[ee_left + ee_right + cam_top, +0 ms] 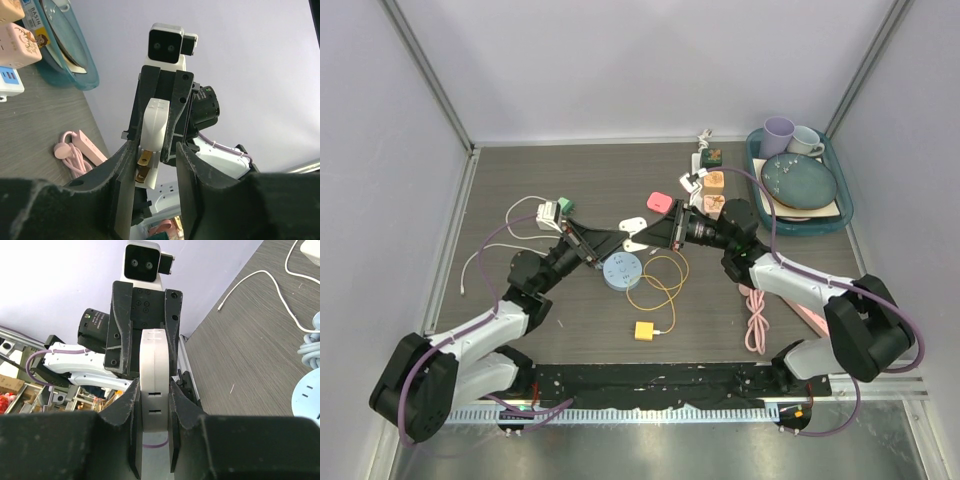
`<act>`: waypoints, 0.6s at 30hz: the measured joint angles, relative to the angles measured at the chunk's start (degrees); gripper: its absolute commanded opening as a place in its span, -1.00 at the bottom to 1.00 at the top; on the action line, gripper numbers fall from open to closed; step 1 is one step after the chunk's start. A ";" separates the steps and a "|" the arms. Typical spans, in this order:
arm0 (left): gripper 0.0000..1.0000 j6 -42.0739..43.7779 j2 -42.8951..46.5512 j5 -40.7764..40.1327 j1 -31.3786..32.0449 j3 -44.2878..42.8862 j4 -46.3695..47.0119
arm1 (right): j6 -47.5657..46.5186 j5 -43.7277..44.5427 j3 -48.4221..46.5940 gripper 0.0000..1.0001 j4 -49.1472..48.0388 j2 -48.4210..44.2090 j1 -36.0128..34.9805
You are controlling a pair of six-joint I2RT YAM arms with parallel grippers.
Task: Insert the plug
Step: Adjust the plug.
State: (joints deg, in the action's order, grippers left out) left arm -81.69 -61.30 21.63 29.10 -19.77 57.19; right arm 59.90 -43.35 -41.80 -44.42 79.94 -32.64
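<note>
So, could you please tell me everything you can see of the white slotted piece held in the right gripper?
The white slotted piece looks like plastic: a narrow flat slab with a rounded far end and two dark slots on the edge facing the camera. The right gripper clamps it edge-on; its far end sits between the fingers of the left gripper, contact unclear.

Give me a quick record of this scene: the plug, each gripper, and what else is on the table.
Plug: white plug, brass prongs bare, not in any socket
Position: between the two grippers, mid-table
Right gripper: shut on the white plug
Left gripper: fingers flank the prong end; grip unclear
Nearby: light blue round unit
Cables: yellow cable, pink cable
Back right: teal tray holding a plate
</note>
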 measured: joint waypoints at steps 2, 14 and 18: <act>-0.27 0.13 0.09 -0.15 0.02 0.17 -0.13 | -0.63 -0.02 0.00 -0.98 1.07 -0.48 0.02; -0.99 3.96 -0.46 0.50 0.02 0.46 -1.22 | -1.44 0.15 0.00 -0.95 4.46 -0.96 0.28; -1.00 4.44 -0.72 0.74 0.02 0.52 -1.25 | -1.53 0.35 0.00 -0.57 5.60 -1.09 0.31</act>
State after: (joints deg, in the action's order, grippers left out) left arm -77.25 -62.02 22.37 29.12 -19.25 55.94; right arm 58.37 -43.00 -41.80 -38.83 78.85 -32.34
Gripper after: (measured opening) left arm 0.078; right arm 0.236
